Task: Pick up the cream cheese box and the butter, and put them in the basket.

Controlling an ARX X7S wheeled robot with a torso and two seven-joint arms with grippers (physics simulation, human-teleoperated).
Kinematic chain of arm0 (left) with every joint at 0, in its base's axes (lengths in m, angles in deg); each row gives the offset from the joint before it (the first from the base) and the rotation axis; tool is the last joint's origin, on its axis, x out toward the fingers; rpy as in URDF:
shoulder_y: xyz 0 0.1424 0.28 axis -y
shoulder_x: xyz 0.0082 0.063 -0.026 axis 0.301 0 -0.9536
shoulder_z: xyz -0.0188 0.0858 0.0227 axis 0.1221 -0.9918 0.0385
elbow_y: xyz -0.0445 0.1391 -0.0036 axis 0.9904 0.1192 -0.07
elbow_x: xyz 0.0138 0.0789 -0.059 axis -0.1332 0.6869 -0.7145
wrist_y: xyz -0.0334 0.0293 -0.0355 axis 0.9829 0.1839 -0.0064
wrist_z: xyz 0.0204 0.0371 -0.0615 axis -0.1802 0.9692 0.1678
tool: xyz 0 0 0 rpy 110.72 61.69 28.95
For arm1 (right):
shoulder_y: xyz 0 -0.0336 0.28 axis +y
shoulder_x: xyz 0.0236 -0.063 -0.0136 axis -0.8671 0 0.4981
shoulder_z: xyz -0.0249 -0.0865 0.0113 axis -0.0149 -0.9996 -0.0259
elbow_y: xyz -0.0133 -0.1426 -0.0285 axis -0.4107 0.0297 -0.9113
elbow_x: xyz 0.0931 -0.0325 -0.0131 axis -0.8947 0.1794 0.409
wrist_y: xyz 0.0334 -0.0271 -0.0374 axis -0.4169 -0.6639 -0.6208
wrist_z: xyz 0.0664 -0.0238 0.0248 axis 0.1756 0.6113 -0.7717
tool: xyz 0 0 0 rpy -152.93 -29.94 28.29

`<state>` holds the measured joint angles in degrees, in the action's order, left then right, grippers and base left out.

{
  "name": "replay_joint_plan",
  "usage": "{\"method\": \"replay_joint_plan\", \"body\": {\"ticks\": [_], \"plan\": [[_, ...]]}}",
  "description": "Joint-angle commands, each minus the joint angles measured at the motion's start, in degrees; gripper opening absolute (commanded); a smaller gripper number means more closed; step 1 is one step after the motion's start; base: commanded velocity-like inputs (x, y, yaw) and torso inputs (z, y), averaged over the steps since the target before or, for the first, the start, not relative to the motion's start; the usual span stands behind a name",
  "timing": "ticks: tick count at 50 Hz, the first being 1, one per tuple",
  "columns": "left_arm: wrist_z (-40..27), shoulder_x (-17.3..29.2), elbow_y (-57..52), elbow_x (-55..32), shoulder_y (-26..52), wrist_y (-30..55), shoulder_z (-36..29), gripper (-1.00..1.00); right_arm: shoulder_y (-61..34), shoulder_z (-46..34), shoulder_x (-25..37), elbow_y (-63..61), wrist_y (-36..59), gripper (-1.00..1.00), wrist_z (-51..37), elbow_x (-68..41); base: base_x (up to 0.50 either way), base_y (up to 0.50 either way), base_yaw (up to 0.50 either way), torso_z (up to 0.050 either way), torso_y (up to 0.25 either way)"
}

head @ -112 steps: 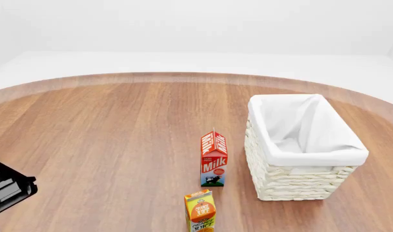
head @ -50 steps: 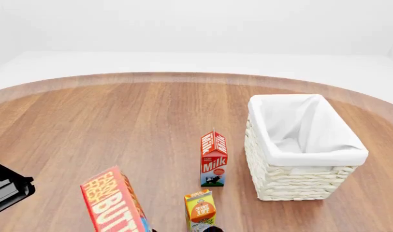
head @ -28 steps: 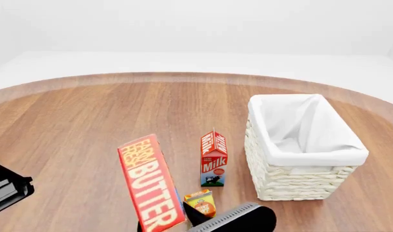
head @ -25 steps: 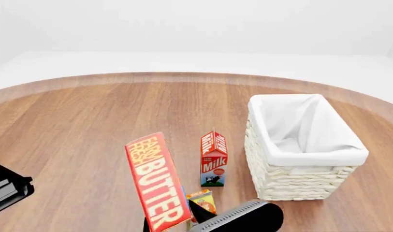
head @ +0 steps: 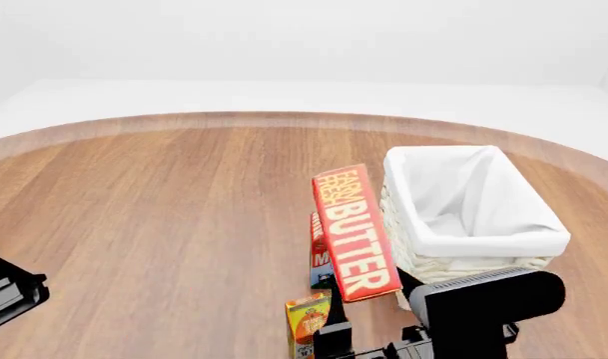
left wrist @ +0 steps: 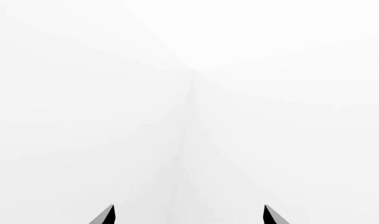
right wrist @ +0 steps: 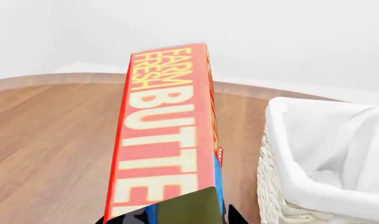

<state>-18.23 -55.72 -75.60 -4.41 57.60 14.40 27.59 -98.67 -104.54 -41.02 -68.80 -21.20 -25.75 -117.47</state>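
The butter (head: 356, 233) is a red-orange box with yellow lettering, held tilted in the air just left of the basket's near left rim. My right gripper (right wrist: 170, 212) is shut on its lower end, and the right arm (head: 483, 299) shows low in the head view. The butter (right wrist: 167, 135) fills the right wrist view, with the basket (right wrist: 282, 163) beside it. The white woven basket (head: 453, 280) with its cloth lining stands at the right. My left gripper (left wrist: 188, 216) is open on nothing, facing a blank white background. The cream cheese box is out of view.
A red milk carton (head: 317, 262) stands partly hidden behind the butter, left of the basket. An orange juice carton (head: 308, 325) stands nearer me, below the butter. My left arm (head: 7, 295) sits at the lower left edge. The wooden table (head: 164, 194) curves round at the back.
The butter rose into view at the lower left and travelled right and upward to the basket's left rim. The right arm came into view beneath it. The left arm barely moved.
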Motion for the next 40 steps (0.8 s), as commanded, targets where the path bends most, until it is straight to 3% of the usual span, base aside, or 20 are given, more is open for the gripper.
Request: {"method": "replay_joint_plan", "body": {"ticks": [1,22,30,35,40], "plan": [[1.3,-1.3,-1.2,0.3,-0.4,0.7,1.9,1.00,-18.9,-16.5,7.9,-1.4,-13.5,-1.00,0.0,3.5,0.00,0.00,0.00,0.000,0.010],[1.1,-1.1,-1.9,0.1,-0.7,1.1,2.3,1.00,-46.2,-46.4,12.1,-1.4,-26.3,-1.00,0.0,5.0,0.00,0.00,0.00,0.000,0.000],[1.1,-1.1,-1.9,0.2,-0.6,1.1,2.2,1.00,-55.8,-56.5,12.3,-1.4,-29.2,-1.00,0.0,5.3,0.00,0.00,0.00,0.000,0.001],[1.2,-1.1,-1.7,0.3,-0.6,1.0,2.1,1.00,-65.8,-67.9,9.7,-1.4,-34.2,-1.00,0.0,5.8,0.00,0.00,0.00,0.000,0.000],[1.2,-1.1,-1.7,0.3,-0.6,1.1,2.0,1.00,-66.2,-64.1,10.2,-1.4,-31.3,-1.00,0.0,2.7,0.00,0.00,0.00,0.002,0.002]]}}
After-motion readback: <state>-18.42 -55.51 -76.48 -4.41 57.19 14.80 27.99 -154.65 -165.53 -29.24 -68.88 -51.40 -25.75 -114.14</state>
